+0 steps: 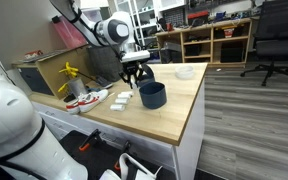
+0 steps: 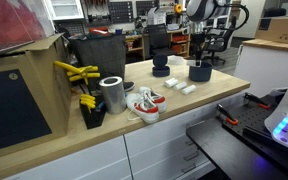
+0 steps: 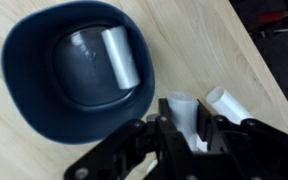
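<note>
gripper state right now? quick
Gripper: nearly shut, most likely holding a white cylinder. Jaws hover near the dark blue round bowl; the small white cylinder shows between them.

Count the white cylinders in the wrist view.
3. One cylinder lies inside the blue bowl; one is between the jaws and one lies on the table beside the pincer, which may hide more.
</note>
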Controlling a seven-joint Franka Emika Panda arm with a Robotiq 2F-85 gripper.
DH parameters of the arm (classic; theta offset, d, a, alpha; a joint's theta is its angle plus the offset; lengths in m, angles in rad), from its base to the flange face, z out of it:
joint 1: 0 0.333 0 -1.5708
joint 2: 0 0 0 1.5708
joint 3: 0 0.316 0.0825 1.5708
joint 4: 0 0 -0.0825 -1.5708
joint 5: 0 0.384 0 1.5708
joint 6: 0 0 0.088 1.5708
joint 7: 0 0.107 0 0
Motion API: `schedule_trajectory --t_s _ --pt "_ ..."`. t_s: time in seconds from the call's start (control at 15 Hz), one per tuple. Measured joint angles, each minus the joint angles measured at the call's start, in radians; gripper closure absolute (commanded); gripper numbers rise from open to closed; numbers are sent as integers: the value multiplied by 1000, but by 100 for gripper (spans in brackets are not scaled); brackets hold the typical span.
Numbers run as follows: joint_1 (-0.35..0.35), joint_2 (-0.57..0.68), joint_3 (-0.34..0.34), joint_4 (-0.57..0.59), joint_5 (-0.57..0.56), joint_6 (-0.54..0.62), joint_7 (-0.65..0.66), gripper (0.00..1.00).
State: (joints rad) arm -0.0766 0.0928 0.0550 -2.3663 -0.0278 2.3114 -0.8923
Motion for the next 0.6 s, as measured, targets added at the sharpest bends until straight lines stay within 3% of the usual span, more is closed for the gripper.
schedule_trajectory --t_s 0.6 --pt "76 23 14 -133 -237 176 -100 93"
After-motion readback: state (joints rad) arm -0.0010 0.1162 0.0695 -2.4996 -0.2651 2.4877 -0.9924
